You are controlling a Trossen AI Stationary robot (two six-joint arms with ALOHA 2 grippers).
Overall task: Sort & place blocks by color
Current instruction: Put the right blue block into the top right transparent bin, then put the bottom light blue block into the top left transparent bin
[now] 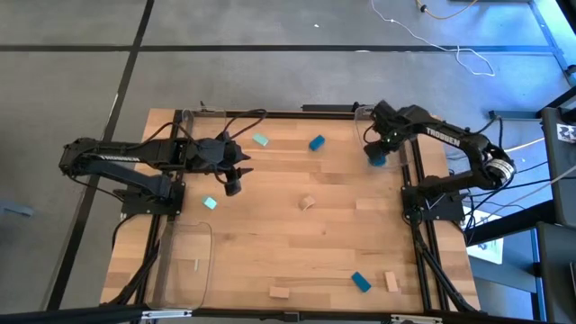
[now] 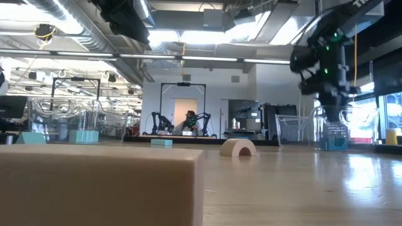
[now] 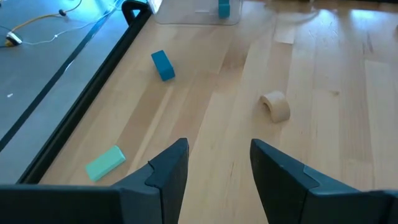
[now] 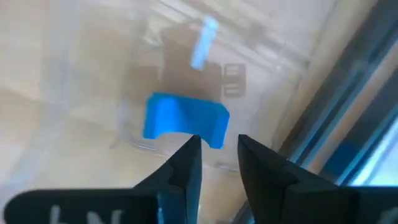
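Observation:
My right gripper (image 1: 376,151) (image 4: 217,143) points down over the clear tray (image 1: 360,112) at the table's far right corner. It is open, with a narrow gap between its fingers. A deep blue arch block (image 4: 185,121) (image 1: 378,161) lies on the tray's floor just below the fingertips, apart from them. My left gripper (image 1: 233,187) (image 3: 219,149) hangs open above the table's left half and holds nothing. On the bare wood lie a mint block (image 1: 261,139), a blue block (image 1: 316,143), a second mint block (image 1: 210,203) and a wooden arch (image 1: 308,202).
Near the front edge lie a blue block (image 1: 361,282) and two wooden blocks (image 1: 391,281) (image 1: 279,292); one of them fills the low view's foreground (image 2: 100,182). A clear tray (image 1: 184,261) stands at the near left. Black frame rails (image 1: 418,225) run along the table's right side.

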